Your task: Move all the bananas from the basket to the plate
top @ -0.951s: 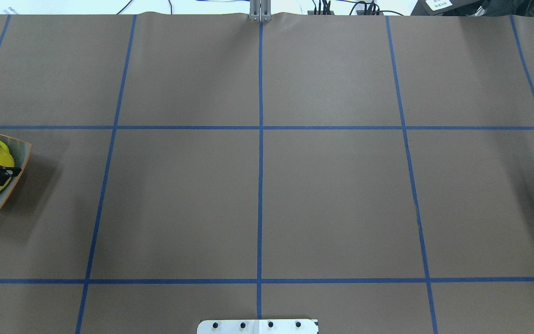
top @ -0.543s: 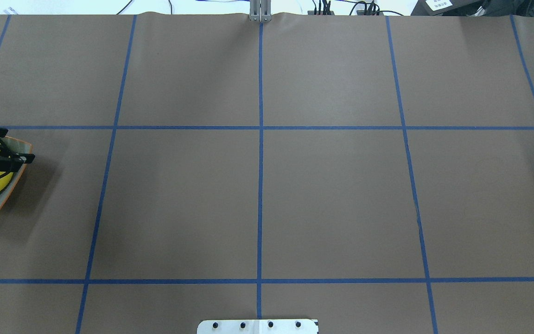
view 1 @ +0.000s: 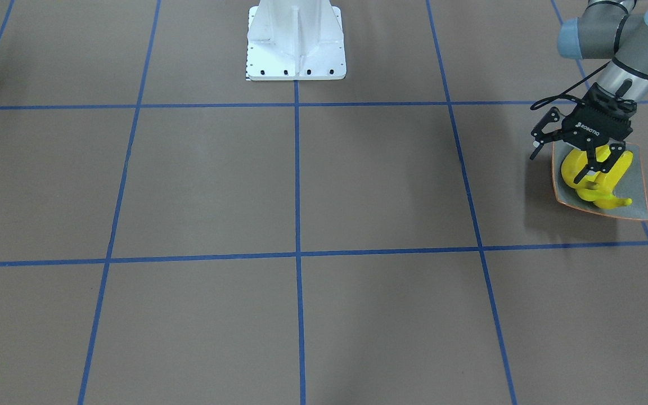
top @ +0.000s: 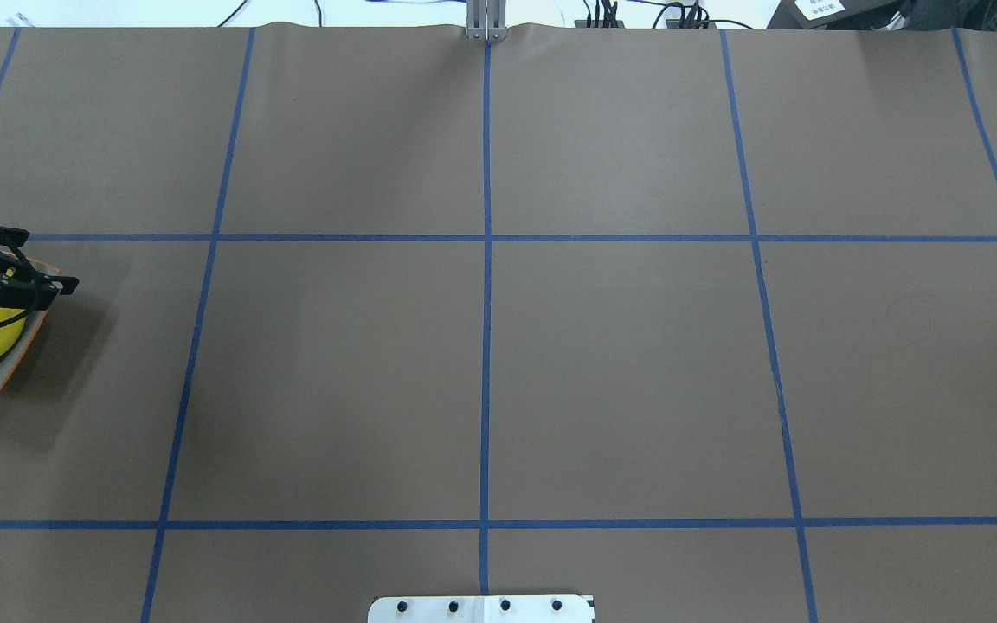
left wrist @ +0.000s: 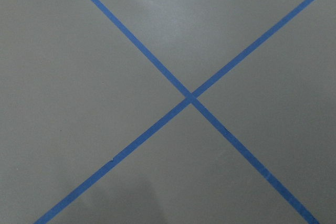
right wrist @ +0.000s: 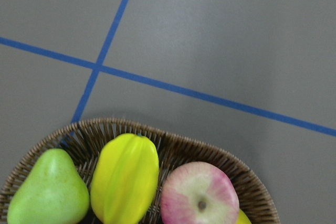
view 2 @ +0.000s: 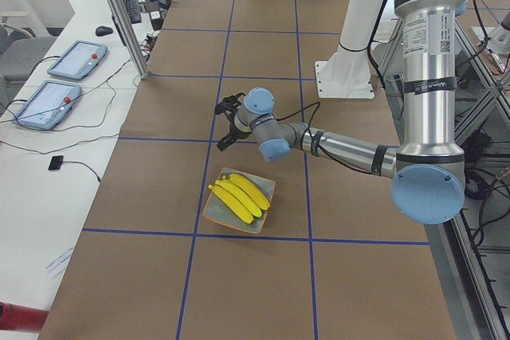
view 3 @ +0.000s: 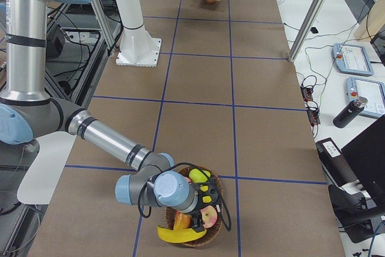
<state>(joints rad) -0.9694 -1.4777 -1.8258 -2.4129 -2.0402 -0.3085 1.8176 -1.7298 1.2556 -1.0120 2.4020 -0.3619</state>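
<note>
Worktop (top: 620,363): brown covering, divided into large squares by blue tape lines.
Left arm (view 2: 351,149): reaches out low across the worktop toward the plate at the robot's left end.
Right arm (view 3: 108,139): stretches down to the basket at the opposite end of the worktop.
Basket (right wrist: 178,142): brown wicker, holding a green pear (right wrist: 47,192), a yellow-green starfruit (right wrist: 125,182) and a pink apple (right wrist: 198,198).
Plate (view 2: 268,186): grey with an orange rim, flat on the worktop, well apart from the basket.
Bananas (view 2: 239,194): several lie side by side on the plate, bright yellow.
Last banana (view 3: 177,235): lies at the basket's near rim in the right-side view, just beside the right claw.
Left claw (view 1: 598,163): fingers spread with nothing between them, raised over the plate's edge above the bananas.
Right claw (view 3: 207,203): down over the basket; its fingers are spread.
</note>
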